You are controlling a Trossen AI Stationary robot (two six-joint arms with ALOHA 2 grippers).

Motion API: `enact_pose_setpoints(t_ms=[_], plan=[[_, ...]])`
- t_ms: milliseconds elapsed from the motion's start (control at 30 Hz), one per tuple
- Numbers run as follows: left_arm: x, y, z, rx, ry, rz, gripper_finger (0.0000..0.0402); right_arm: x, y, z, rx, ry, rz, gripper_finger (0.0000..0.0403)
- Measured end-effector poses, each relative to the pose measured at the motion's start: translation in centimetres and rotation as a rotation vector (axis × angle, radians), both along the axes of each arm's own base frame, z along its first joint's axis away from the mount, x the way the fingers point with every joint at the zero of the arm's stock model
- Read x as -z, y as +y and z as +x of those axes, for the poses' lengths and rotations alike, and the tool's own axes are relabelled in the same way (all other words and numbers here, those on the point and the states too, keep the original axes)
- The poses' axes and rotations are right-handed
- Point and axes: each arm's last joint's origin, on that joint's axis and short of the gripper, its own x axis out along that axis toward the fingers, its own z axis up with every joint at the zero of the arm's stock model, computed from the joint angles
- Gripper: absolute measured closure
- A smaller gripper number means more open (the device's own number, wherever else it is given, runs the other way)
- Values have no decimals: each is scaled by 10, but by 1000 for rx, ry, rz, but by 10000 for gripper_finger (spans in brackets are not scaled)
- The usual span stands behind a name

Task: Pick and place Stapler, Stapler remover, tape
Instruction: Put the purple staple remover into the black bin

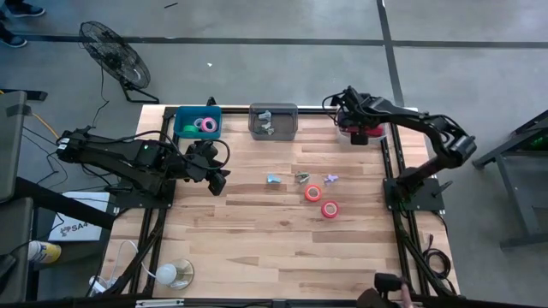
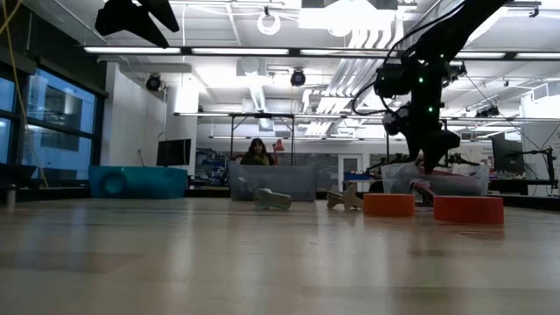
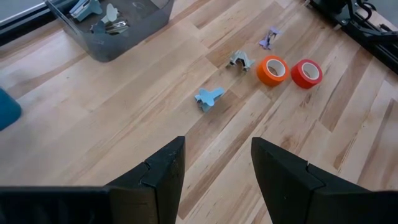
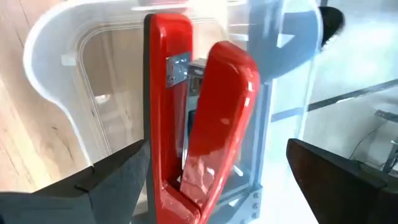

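While the left arm waits at the table's left edge, the left gripper (image 1: 216, 177) hangs above bare wood with its fingers (image 3: 163, 174) spread apart and nothing between them. Behind it, at the far edge, stands a teal bin (image 1: 197, 122) holding rolls of tape, and beside that a grey bin (image 1: 273, 121) holding small metal pieces. Toward mid-table lies a row of small items: a blue staple remover (image 1: 273, 179), a grey staple remover (image 1: 302, 177) and a purple staple remover (image 1: 330, 179), each apart from the next. Just in front of the grey and purple removers lies the orange tape roll (image 1: 313, 192), and just beside it, nearer the front edge, the red tape roll (image 1: 330, 209); the left wrist view shows the two rolls flat on the wood, close but not touching. At the far right corner sits a clear bin (image 4: 56, 37). The right gripper (image 1: 360, 135) is over this bin, its fingers (image 4: 115, 171) wide apart on either side of the stapler (image 4: 199, 112) without pressing it. The stapler lies inside the clear bin, its red top arm lifted off its base. In the low view a person (image 2: 255, 152) shows in the room behind the table.
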Motion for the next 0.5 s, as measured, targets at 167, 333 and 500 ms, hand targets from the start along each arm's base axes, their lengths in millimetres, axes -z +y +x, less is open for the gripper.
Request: enact_pose_setpoints(t_ms=[167,333,500], plan=[[0,0,0,0,0,0,220,-14,8,-2,25,-39,-38,34],[0,0,0,0,0,0,220,-30,21,-2,33,-114,-79,34],[0,0,0,1,0,0,220,-48,36,0,52,-213,-121,34]])
